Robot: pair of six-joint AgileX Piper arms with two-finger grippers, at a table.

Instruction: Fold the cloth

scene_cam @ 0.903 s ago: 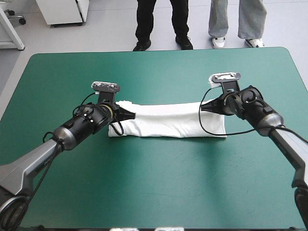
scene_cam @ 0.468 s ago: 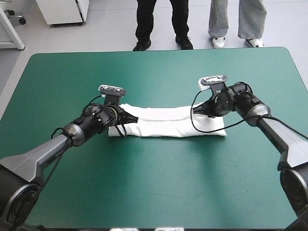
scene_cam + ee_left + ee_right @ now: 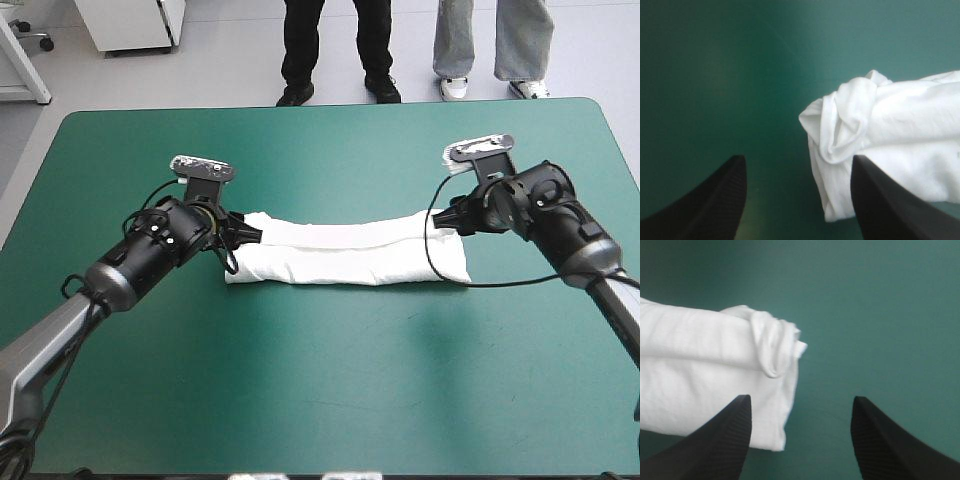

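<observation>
T-shirt (image 3: pixel 345 258) lay folded in a long band mid-table on the teal-green cover (image 3: pixel 320 380), left gripper (image 3: pixel 247 236) and right gripper (image 3: pixel 443 222) at its ends. Left wrist view: fingers (image 3: pixel 710 205) spread, released, the bunched end just ahead. Right wrist view: fingers (image 3: pixel 890 440) likewise apart, holding nothing

Folded T-shirt (image 3: pixel 345 262) on teal-green table (image 3: pixel 330 400)

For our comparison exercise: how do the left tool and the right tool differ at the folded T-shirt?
The left tool is at the left end of the T-shirt, the right tool at its right end. The left tool points rightward, the right tool leftward. Both stand open, gripping nothing.
</observation>
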